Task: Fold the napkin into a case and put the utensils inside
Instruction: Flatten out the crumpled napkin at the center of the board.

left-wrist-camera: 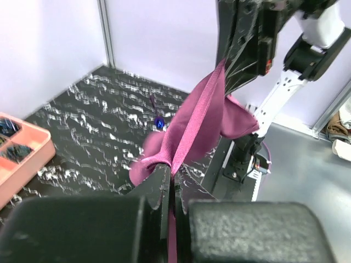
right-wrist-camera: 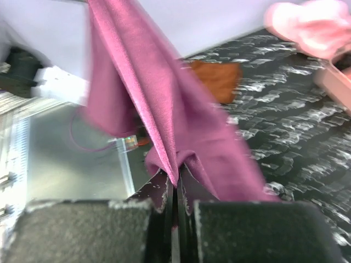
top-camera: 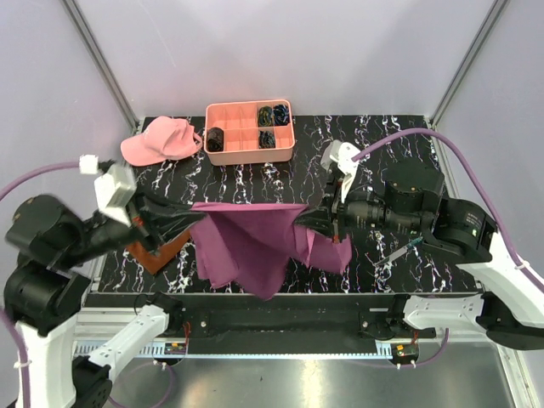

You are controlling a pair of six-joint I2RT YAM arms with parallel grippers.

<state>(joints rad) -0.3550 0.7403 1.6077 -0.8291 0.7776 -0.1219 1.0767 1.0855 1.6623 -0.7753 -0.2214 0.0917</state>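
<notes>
Arms reach inward over the table (top-camera: 255,183); my left claw (top-camera: 189,221) and right claw (top-camera: 308,223) each clamp the napkin (top-camera: 251,246), which hangs between them; a rust cloth (top-camera: 153,253) lies nearby.

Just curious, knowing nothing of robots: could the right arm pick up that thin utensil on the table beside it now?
Probably not yet. The right hand is shut on the napkin, held up together with the left hand, so it has no free grip. The utensil itself lies uncovered nearby.
</notes>
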